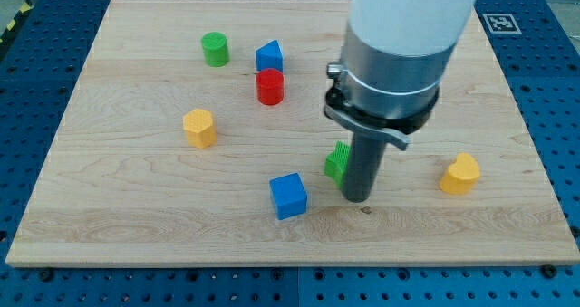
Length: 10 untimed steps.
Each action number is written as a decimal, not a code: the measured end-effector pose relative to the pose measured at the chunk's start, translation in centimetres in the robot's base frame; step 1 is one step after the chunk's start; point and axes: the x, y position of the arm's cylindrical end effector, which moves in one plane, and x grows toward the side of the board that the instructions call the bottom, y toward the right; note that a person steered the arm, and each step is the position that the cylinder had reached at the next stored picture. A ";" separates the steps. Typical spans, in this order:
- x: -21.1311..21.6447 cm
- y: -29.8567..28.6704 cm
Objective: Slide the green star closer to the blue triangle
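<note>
Seven blocks sit on the wooden board [109, 216], and the green star [337, 162] is right of centre, touching my tip [356, 199] on its left side. No fingers on this rig, just the rod. Blue triangle [269, 54] sits well up-left, above the red cylinder [270, 87].

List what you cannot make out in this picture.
- Green star: mostly hidden behind my rod in the camera view, so its shape is unclear.
- My tip: whether it touches the star cannot be told.
- Arm above the white cylinder: cut off by the view's top.
</note>
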 end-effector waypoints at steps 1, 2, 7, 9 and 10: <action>-0.1 -0.2; -1.4 -0.2; -16.3 -0.2; -18.3 -0.4; -18.5 -0.4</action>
